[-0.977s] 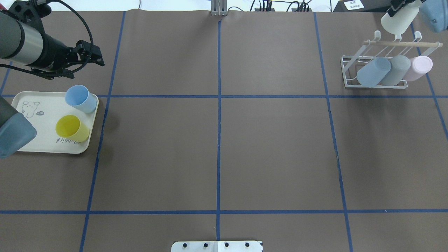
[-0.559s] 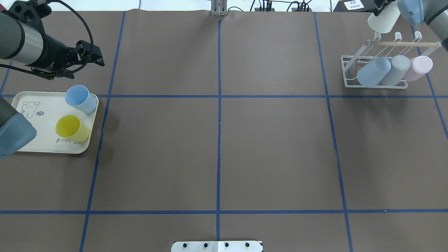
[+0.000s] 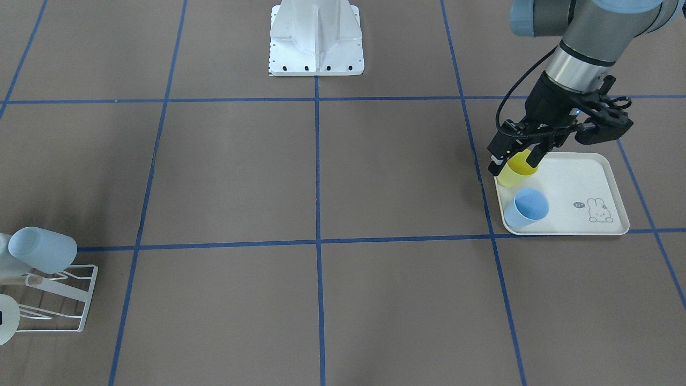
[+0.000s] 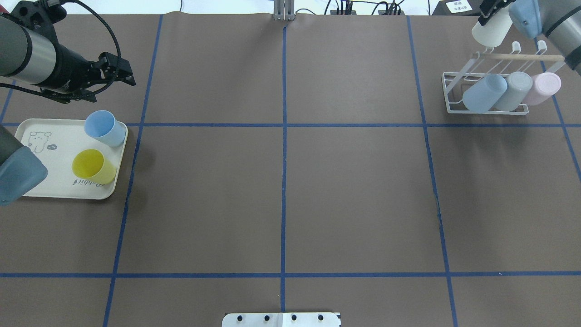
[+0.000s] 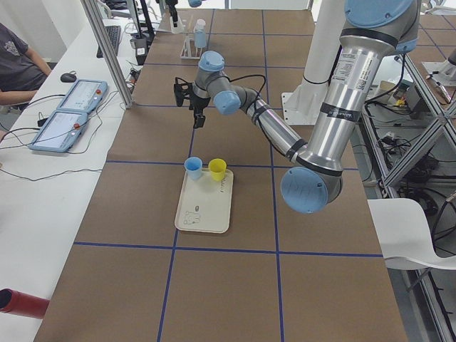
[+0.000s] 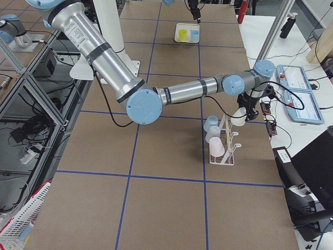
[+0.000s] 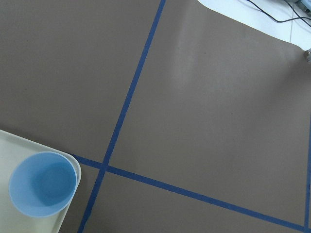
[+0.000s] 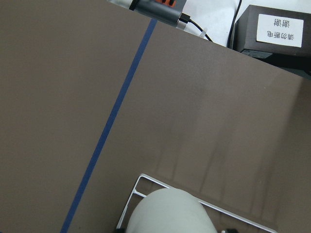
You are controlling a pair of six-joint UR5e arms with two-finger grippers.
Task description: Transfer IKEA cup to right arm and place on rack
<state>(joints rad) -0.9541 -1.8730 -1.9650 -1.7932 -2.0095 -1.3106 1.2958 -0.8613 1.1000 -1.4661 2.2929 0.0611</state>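
Now the placing step: right end effector (image 4: 494,9) clamped on the cream cup (image 4: 486,29), poised by the rack (image 4: 522,56)'s bare back prongs, next probably lowering it onto one; left end effector (image 4: 127,76), fingers apart, empty beside the tray (image 4: 59,177).

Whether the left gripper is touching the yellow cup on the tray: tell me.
Apart. The overhead view shows the left gripper open above bare table beyond the tray, well clear of the yellow cup.
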